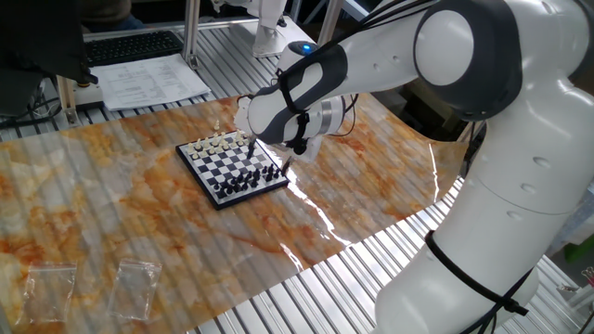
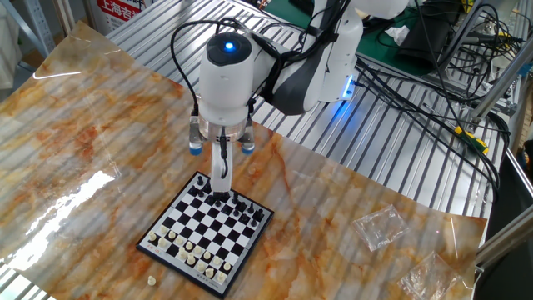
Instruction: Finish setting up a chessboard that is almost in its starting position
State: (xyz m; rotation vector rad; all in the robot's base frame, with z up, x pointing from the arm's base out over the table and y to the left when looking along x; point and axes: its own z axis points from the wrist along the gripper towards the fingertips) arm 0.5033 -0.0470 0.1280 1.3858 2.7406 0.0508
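Note:
The chessboard (image 1: 232, 168) is a small black-and-white travel board with a dark rim, lying on the marbled table cover; it also shows in the other fixed view (image 2: 206, 232). A row of cream pieces (image 2: 193, 252) lines one edge and a row of black pieces (image 2: 241, 208) the opposite edge. One cream piece (image 2: 152, 282) lies off the board beside the cream side. My gripper (image 2: 219, 192) hangs just above the black row, fingers (image 2: 220, 171) wide open. I cannot tell whether a piece sits between the tips. In one fixed view the gripper (image 1: 282, 164) is at the board's right corner.
Two clear plastic bags (image 1: 93, 283) lie near the front left of the cover, also seen at the right in the other fixed view (image 2: 379, 225). Papers and a keyboard (image 1: 139, 46) sit behind the table. Cables (image 2: 416, 83) run over the slatted metal surface.

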